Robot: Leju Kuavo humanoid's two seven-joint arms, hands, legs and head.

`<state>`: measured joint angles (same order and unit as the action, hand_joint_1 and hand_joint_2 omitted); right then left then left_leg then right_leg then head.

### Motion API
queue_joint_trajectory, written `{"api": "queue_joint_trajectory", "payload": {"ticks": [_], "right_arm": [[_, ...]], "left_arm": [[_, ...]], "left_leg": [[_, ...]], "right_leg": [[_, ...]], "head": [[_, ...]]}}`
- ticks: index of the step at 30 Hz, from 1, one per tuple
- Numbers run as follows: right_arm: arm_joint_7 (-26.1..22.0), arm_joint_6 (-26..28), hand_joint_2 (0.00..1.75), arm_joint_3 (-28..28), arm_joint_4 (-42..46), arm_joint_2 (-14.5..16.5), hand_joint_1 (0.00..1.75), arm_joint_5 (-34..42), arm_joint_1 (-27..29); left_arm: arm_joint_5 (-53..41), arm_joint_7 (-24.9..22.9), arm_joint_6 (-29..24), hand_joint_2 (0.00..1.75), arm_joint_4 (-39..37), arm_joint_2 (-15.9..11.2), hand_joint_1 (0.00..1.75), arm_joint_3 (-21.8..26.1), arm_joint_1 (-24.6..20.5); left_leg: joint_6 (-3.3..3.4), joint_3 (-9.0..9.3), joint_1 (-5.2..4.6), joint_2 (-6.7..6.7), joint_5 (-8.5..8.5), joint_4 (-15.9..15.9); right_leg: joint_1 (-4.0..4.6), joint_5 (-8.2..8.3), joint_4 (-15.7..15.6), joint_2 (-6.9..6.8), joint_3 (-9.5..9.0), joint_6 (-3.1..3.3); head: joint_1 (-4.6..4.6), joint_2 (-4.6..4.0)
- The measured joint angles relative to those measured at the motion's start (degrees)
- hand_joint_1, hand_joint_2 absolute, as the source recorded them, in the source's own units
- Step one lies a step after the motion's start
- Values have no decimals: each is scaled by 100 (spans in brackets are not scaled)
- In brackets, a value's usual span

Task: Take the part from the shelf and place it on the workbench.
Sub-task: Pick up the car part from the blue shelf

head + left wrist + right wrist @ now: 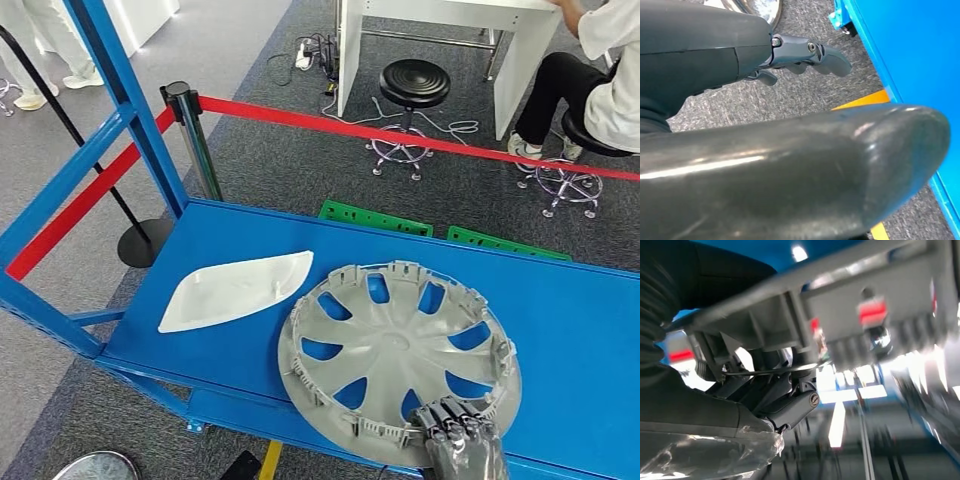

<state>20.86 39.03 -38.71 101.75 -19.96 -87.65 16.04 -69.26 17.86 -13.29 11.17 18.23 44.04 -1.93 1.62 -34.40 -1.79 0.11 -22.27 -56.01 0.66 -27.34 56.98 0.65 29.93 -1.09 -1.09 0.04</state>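
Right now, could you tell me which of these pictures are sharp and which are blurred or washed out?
Head view: sharp, evenly lit across the wheel cover. Left wrist view: thumb close, with glare streaks. Right wrist view: smeared, with blown-out bright patches behind the right hand.

1. Right hand [462, 440], head view: dark grey fingers with a row of segmented knuckle pieces, paler highlights along their tops; the back of the hand is smooth and glossy grey.
2. Right hand [783, 405], right wrist view: black ribbed cover at the wrist; a dark grey finger link carrying one round silver screw; a clear, crinkled film over the grey surface below it.
3. Left hand [806, 52], left wrist view: smooth matt black shell with a fine seam line; slim blue-grey fingers with two small silver screws at the pivots and a rounded tip.
4. Left thumb [836, 170]: thick, dark grey, glossy, blunt-ended, with faint scuff marks and bright reflected streaks.
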Motion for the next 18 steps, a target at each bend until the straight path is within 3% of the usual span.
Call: {"api": "queue_joint_trajectory", "payload": {"ticks": [3, 8, 13, 16, 18], "right_arm": [[-73, 0, 175, 18, 107, 12, 175, -3, 10], [-891, -2, 175, 539, 1212, 410, 175, -11, 130], [-780, -2, 175, 618, 1508, 530, 175, -8, 221], [-647, -2, 175, 569, 1694, 577, 175, 171, 270], [-1252, -2, 175, 766, 1791, 868, 175, 1006, 536]], "left_arm": [[-2, 15, -4, 175, 0, 2, 0, 6, 0], [-87, 140, 48, 175, 0, 9, 0, 38, -1], [-15, 206, 12, 175, 0, 9, 0, 68, -1], [4, 107, -75, 175, 0, 14, 0, 91, -1], [27, 83, -100, 175, 0, 25, 0, 113, -1]], "left_leg": [[0, 0, 0, 0, -2, 0], [1, -1, -3, 0, -19, 0], [0, 0, -4, 0, -25, 0], [71, 27, -3, 2, -8, 45], [127, 96, 36, 1, 61, 176]], "right_leg": [[-1, -2, 0, 0, 0, 0], [-5, -16, -2, 0, 1, 4], [-5, -20, -2, 2, 0, -1], [-21, 3, -58, 5, -30, -59], [-16, -110, 51, 1, -14, -110]], "head": [[0, 0], [-1, 0], [0, 0], [5, 0], [-3, 0]]}}
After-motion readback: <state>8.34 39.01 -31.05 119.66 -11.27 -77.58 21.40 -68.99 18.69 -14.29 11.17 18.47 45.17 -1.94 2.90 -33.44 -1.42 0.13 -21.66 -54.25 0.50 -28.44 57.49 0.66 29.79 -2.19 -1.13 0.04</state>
